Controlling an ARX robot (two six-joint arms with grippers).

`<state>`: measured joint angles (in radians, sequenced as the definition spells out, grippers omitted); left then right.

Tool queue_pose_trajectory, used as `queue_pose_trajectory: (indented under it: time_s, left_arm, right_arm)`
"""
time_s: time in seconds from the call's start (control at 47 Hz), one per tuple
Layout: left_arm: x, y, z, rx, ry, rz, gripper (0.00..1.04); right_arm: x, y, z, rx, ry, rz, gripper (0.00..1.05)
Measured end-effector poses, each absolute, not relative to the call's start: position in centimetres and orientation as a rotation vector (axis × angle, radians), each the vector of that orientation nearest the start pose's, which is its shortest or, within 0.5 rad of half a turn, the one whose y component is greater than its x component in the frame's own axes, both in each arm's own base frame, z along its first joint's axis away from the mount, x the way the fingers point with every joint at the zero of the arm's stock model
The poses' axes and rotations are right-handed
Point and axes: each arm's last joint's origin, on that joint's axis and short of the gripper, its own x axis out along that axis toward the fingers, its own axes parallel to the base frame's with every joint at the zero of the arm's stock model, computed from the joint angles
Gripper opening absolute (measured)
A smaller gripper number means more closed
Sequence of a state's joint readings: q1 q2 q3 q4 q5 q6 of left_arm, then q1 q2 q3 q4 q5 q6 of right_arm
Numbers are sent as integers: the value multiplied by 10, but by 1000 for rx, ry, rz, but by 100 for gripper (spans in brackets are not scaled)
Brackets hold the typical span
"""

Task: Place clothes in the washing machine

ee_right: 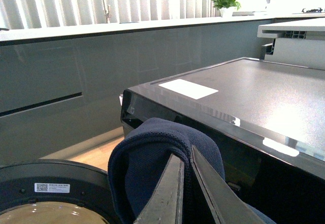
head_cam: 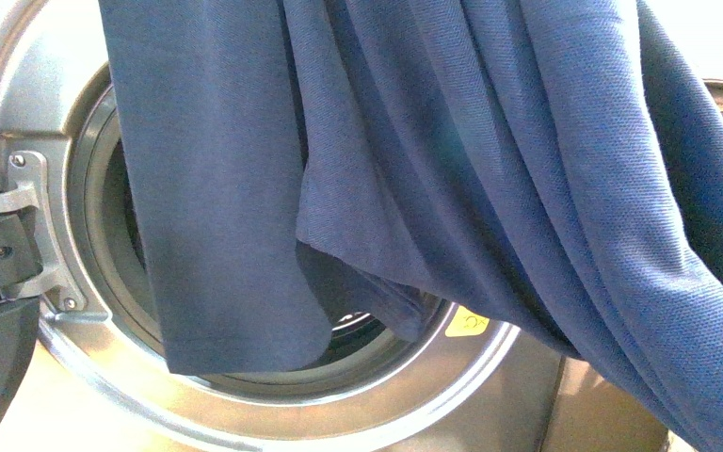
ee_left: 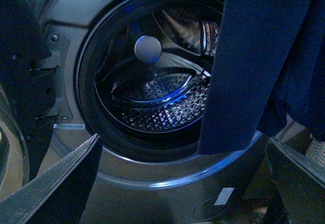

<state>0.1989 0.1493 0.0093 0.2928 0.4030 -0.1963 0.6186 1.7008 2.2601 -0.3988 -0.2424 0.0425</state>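
Clothes (head_cam: 490, 141): navy knit, right up against the front camera, draped in long folds and hanging in front of the porthole, outside the drum.
Right gripper (ee_right: 186, 153): clamped tight on a bunched fold of the clothes, fabric humped over both fingers.
Left gripper (ee_left: 183, 140): fingers spread wide, nothing between them, facing the porthole from low down.
Door (ee_right: 91, 178): stands open, round and dark, carrying a white label (ee_right: 52, 187) with a square code and small print, too small to read.
Washing machine (head_cam: 273, 414): metallic grey front, dark gasket (ee_left: 86, 82) ringing the opening, hinge (head_cam: 33, 231) at its left.
Drum (ee_left: 157, 112): shiny perforated steel, a raised paddle (ee_left: 162, 79) across it, a round grey disc (ee_left: 148, 49) above; the clothes' hem hangs across the right part of the opening.
Yellow sticker (head_cam: 468, 323): on the rim, lower right, half under cloth, marks unreadable.
Front-panel label (ee_left: 224, 196): small white patch below the porthole, unreadable.
White sticker (ee_right: 188, 88): flat on the machine's glossy top, no writing legible.
Worktop (ee_right: 152, 26): long, behind the machine, with a tap (ee_right: 105, 3), a potted plant (ee_right: 226, 0) and blinds (ee_right: 51, 0) beyond.
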Motion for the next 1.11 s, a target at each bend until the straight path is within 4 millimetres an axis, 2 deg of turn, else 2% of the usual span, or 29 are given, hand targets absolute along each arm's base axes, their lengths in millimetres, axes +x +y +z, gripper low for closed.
queue_pose_trajectory:
  time_s: [0.106, 0.298, 0.532, 0.788, 0.894, 1.107]
  left_arm:
    - [113, 17, 187, -174, -118, -246, 98]
    - [136, 30, 217, -170, -151, -294, 98]
    - [176, 37, 252, -168, -187, -388, 98]
    - [229, 18, 276, -193, -238, -737, 98]
    - [250, 9, 277, -214, -212, -798, 98]
    - [279, -8, 275, -198, -176, -872, 98]
  right_arm:
    - [260, 194, 562, 71, -145, 862, 3]
    - [260, 194, 562, 71, -145, 862, 3]
    - [260, 194, 562, 71, -145, 862, 3]
    - [260, 194, 562, 71, -145, 862, 3]
    - [260, 194, 562, 71, -145, 862, 3]
    - [260, 194, 562, 71, -145, 862, 3]
